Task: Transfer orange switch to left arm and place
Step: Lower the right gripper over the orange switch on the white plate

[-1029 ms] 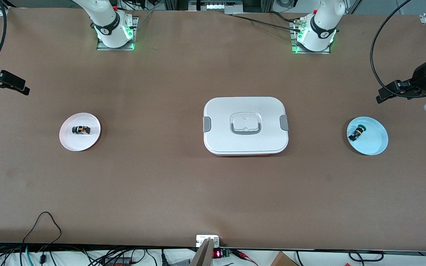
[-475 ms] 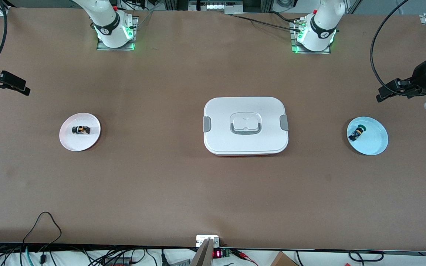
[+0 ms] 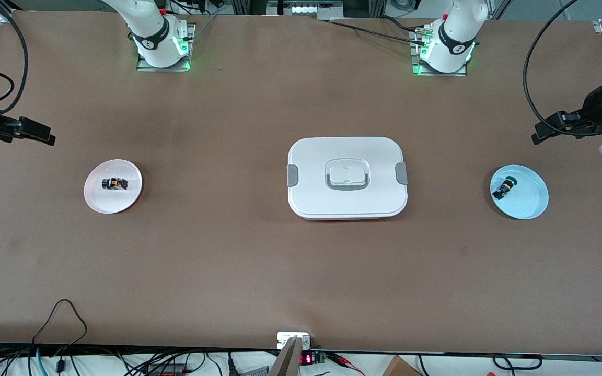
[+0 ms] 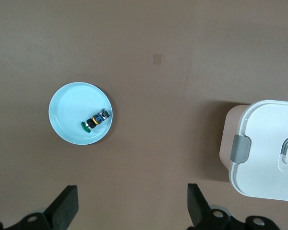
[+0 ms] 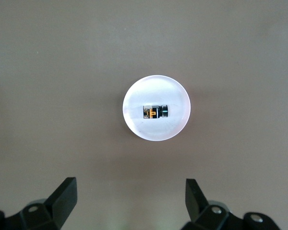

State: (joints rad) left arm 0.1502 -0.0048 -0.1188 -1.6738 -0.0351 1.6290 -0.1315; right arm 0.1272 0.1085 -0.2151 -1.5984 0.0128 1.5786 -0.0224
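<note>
The orange switch (image 3: 114,184) lies on its side on a pink plate (image 3: 103,201) at the right arm's end of the table. It also shows in the right wrist view (image 5: 155,112) on the plate (image 5: 139,128). My right gripper (image 3: 39,134) hangs open and empty over bare table beside that plate; in its own view (image 5: 130,188) the jaws stand wide apart. The white box (image 3: 347,177) sits mid-table and shows in the left wrist view (image 4: 266,158). My left gripper (image 3: 546,130) hangs open and empty (image 4: 133,191) over the table's other end.
A light blue plate (image 3: 530,204) at the left arm's end holds a black-and-blue part with a green cap (image 3: 504,188), also in the left wrist view (image 4: 95,120). Cables hang over the table edge nearest the camera (image 3: 63,313).
My right gripper has moved a little inward over the table, toward the pink plate. The left arm has hardly moved. Switch, plates and box lie as before.
</note>
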